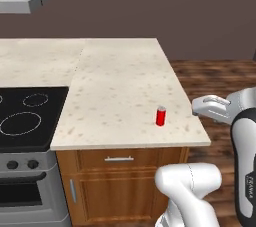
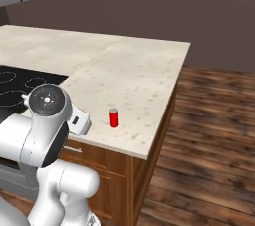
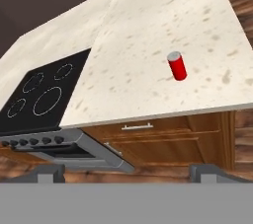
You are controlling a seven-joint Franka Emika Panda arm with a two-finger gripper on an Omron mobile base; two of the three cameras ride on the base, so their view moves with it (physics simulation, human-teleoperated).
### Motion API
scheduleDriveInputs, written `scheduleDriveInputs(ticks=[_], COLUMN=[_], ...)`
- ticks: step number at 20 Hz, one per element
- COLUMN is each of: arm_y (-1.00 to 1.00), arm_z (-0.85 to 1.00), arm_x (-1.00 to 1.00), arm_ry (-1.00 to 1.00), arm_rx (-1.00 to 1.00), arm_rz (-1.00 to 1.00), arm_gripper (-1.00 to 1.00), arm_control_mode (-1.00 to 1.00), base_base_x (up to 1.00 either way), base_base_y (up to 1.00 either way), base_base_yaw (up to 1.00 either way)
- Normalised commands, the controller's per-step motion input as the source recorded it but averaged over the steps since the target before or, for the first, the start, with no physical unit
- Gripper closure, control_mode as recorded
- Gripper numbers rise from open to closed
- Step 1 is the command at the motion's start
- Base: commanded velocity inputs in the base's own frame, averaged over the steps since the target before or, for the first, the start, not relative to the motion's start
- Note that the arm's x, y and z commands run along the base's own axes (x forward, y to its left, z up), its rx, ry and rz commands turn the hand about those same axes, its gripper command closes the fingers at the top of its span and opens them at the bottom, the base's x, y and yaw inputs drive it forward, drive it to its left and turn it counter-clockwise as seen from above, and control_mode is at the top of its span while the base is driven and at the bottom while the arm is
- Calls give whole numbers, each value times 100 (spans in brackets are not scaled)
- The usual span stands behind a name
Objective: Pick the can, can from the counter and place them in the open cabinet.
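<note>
The jaws [image 3: 127,171] stood wide apart and empty, their dark tips poking up at the bottom of the hand view, well short of the desk [image 1: 120,76] and off its near edge.

The biggest risk, as I judged it, was the approach itself: the hand hung beside the desk's front corner, so a low sweep inward could knock the arm against the stone edge or the drawer front [image 1: 120,159] below it. A smaller one was the red can [image 1: 160,116]: it stood upright near the front right corner of the desk, light and narrow, so a glancing finger could tip it and roll it to the floor.

Only one can was to be seen. The open cabinet fell outside all three views. The jaws were hard to make out in the base views.
</note>
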Motion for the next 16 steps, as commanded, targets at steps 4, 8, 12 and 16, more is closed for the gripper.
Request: scheduleDriveInputs(ticks=[4, 8, 12, 16], arm_y=[0, 0, 0, 0], arm_z=[0, 0, 0, 0], arm_x=[0, 0, 0, 0], arm_ry=[0, 0, 0, 0], arm_rx=[0, 0, 0, 0], arm_rz=[0, 0, 0, 0], arm_gripper=[-100, -100, -100, -100], arm_control_mode=[100, 100, 100, 100], base_base_x=[34, 2, 0, 0], base_base_y=[22, 3, 0, 0], base_base_yaw=[0, 0, 0, 0])
